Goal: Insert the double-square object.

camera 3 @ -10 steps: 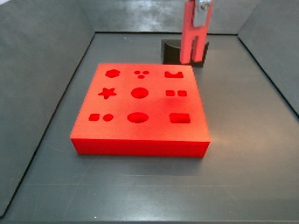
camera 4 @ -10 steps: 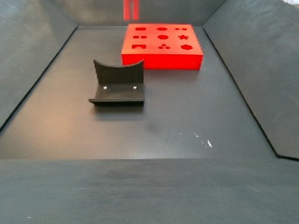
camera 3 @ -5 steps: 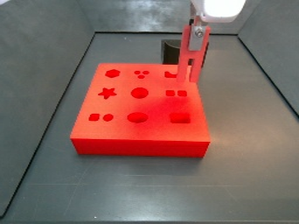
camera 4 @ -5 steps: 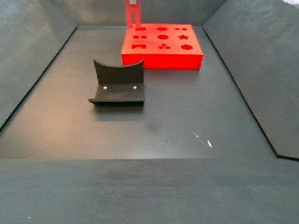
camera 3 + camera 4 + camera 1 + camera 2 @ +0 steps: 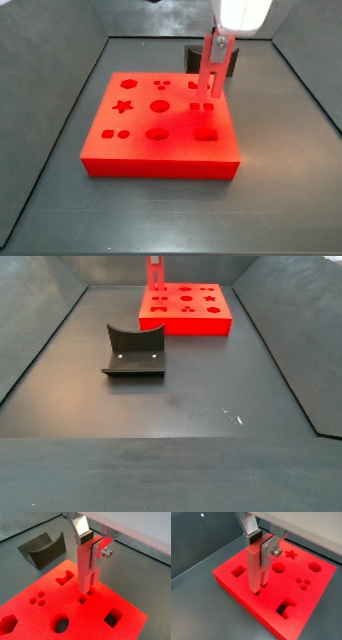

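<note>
My gripper point(image 5: 87, 548) is shut on the double-square object point(image 5: 85, 573), a slim bright-red peg held upright. Its lower end hangs just above the top face of the large red block point(image 5: 90, 621), close over the small double-square hole point(image 5: 81, 600). Both wrist views show the two bars of the peg below the silver fingers point(image 5: 272, 552), with the peg point(image 5: 256, 568) over the block point(image 5: 314, 597). In both side views the peg point(image 5: 210, 72) point(image 5: 152, 271) stands over the far part of the block point(image 5: 147, 166) point(image 5: 187, 325). The gripper point(image 5: 215, 40) reaches down from above.
The dark grey curved holder point(image 5: 134, 351) stands on the floor in front of the block in a side view, and behind the block point(image 5: 197, 55) in the opposite one. It also shows in a wrist view point(image 5: 43, 549). Grey walls enclose the floor.
The gripper has come down with the peg above the block's top face, bringing the peg's lower end close to the double-square hole.
</note>
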{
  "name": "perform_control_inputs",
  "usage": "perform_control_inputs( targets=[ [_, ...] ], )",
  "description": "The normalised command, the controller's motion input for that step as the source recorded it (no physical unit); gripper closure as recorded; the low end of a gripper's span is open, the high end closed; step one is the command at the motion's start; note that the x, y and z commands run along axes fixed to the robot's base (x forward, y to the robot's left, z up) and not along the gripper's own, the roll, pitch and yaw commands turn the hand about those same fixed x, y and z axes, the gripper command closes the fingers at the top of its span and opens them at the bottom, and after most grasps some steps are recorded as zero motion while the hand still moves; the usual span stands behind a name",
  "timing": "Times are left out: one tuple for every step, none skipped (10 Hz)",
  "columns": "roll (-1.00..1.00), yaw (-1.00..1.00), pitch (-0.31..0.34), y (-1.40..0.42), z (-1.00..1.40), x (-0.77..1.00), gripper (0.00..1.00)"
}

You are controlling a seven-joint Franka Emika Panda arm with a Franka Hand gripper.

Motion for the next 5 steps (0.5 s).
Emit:
perform_control_inputs(
  targets=[
    [0.08, 0.00, 0.000, -0.02, -0.08, -0.18, 1.00],
    [0.08, 0.00, 0.000, -0.06, -0.10, -0.19, 1.00],
    [0.11, 0.13, 0.000, -0.04, -0.17, -0.02, 1.00],
    [0.13, 0.23, 0.000, -0.01, -0.19, 0.00, 1.00],
    [0.13, 0.29, 0.000, 0.00, -0.14, 0.07, 1.00]
  ],
)
